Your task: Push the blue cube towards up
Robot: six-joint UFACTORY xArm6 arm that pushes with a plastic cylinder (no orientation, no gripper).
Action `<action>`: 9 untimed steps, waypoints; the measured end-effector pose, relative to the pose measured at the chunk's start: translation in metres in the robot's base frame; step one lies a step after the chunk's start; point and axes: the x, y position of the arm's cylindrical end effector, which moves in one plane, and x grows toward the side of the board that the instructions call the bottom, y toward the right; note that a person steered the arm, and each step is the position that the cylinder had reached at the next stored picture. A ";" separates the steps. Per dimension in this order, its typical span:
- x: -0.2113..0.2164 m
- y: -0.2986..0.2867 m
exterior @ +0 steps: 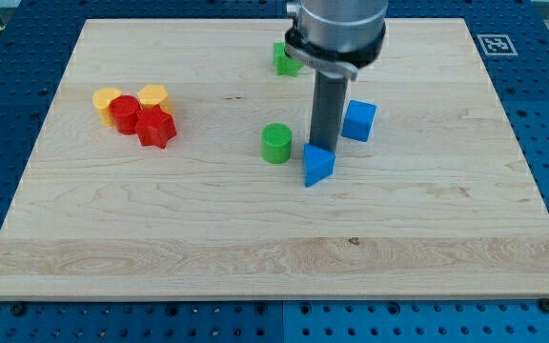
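The blue cube (358,121) sits on the wooden board right of centre, in the upper half. My dark rod comes down from the view's top, and my tip (325,147) stands just left of and slightly below the cube. The tip touches or nearly touches the top of a blue triangular block (318,165), which lies right below it.
A green cylinder (276,143) stands left of my tip. A green block (285,59) lies near the view's top, partly hidden by the arm. At the left, two yellow blocks (108,97) (152,95), a red cylinder (125,111) and a red star-like block (156,128) cluster together.
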 end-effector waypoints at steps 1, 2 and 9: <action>0.031 0.014; 0.025 0.035; -0.072 0.048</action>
